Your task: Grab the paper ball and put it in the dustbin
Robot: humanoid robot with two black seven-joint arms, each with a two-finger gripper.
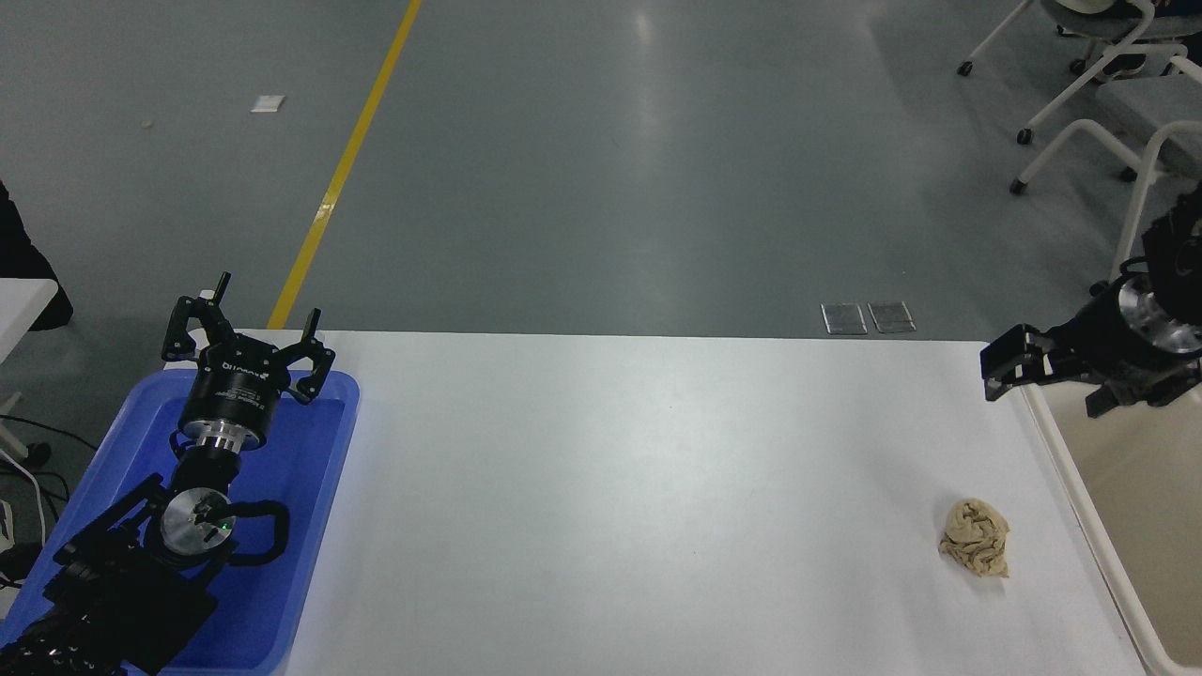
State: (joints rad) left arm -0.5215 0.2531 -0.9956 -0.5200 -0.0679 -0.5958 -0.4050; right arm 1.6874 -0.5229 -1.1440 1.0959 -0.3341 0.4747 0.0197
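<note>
The tan crumpled paper ball (977,537) lies on the white table (639,488) near its right edge. The cream-white dustbin (1080,507) stands just to its right, partly cut off by the picture's edge. My right gripper (1009,371) comes in from the right edge over the bin's far corner, pointing almost straight down, well above and behind the ball. I cannot see whether it is open or shut. My left gripper (249,343) is parked open over the blue tray at the lower left.
A blue plastic tray (310,526) sits at the table's left end under the left arm. Beyond the table is grey floor with a yellow line (347,160). White chair legs (1080,131) stand at the top right.
</note>
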